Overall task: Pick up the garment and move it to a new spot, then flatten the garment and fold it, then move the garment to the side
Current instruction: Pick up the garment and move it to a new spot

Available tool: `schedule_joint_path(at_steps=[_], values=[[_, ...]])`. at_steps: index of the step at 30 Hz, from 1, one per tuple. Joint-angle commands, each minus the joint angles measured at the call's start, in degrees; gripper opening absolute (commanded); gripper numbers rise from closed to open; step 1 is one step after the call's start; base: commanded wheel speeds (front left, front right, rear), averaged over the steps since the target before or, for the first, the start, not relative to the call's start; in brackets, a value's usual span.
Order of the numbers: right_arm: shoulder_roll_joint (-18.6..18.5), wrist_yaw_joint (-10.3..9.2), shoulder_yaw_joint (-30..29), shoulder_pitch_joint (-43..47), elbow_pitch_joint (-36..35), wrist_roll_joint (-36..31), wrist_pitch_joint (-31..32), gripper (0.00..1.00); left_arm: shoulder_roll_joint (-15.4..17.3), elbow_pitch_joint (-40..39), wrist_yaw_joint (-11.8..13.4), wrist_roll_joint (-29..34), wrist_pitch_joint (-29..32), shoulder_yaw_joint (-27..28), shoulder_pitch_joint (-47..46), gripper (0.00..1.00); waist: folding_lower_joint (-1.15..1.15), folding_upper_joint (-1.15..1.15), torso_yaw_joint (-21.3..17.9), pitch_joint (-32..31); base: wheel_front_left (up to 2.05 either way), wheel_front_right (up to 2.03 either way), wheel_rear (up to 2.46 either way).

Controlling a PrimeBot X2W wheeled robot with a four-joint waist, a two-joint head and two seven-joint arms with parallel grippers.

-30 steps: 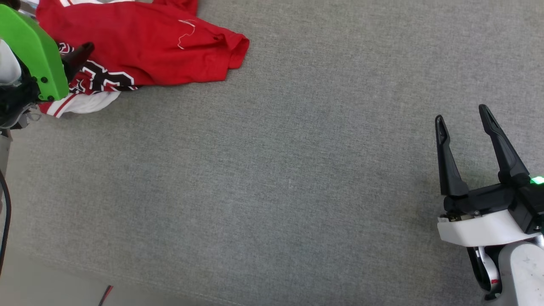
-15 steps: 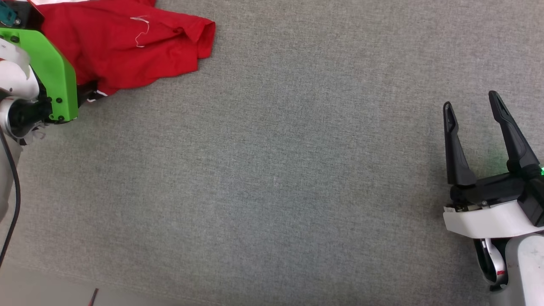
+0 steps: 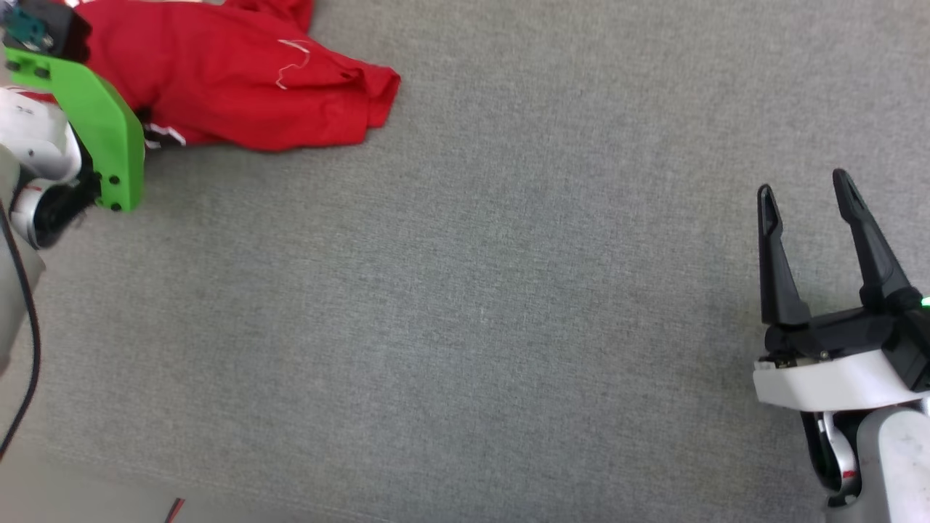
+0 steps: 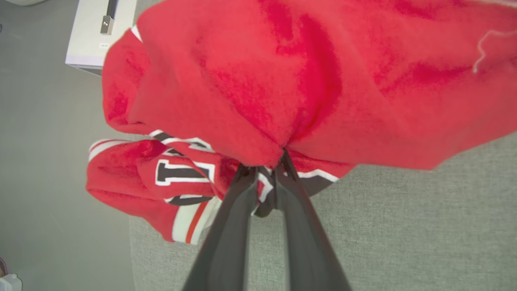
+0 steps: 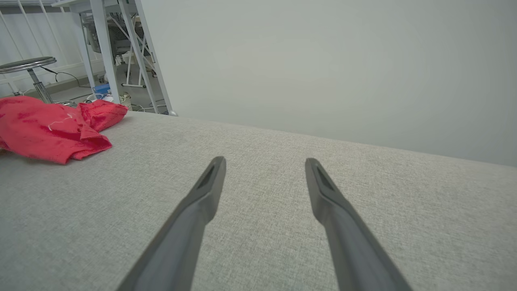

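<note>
The garment [image 3: 232, 80] is a crumpled red shirt lying at the far left corner of the grey table [image 3: 465, 305]. In the left wrist view my left gripper [image 4: 264, 161] is shut on the garment [image 4: 323, 81], its fingers pinched into a fold where the plain red cloth meets black, white-outlined lettering and a striped sleeve edge. In the head view the left arm's green cover [image 3: 102, 138] hides those fingertips. My right gripper [image 3: 803, 185] stands open over bare table at the right, far from the shirt. The right wrist view shows that gripper [image 5: 264, 161] with nothing between its fingers and the garment [image 5: 52, 129] at the left.
The table's left edge drops to grey floor beside the shirt, where a white box [image 4: 93, 36] stands. Beyond the far corner are a stool [image 5: 26, 64] and white table legs [image 5: 105, 48]. A red-black cable [image 3: 173, 511] lies by the near edge.
My left gripper has closed from open onto the shirt's fold. The head camera has shifted, so the whole picture moved. The right gripper stays open in its place.
</note>
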Motion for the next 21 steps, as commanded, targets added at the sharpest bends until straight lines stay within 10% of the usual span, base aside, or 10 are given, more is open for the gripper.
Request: schedule_joint_path(at_steps=[1, 21], values=[[0.4, 0.02, -0.2, 1.0, 0.4, 0.6, -0.3, 1.0, 1.0, -1.1, -0.2, 1.3, -1.7, -0.7, -2.1, 0.0, 0.0, 0.0, 0.7, -3.9, 0.0, 0.0, 0.0], [3.7, 0.02, -2.3, 3.1, 1.4, 2.8, -0.3, 1.0, -1.5, -22.8, -0.2, 7.9, -7.3, -13.5, -13.1, 0.0, 0.0, 0.0, -8.4, -12.0, 0.0, 0.0, 0.0]])
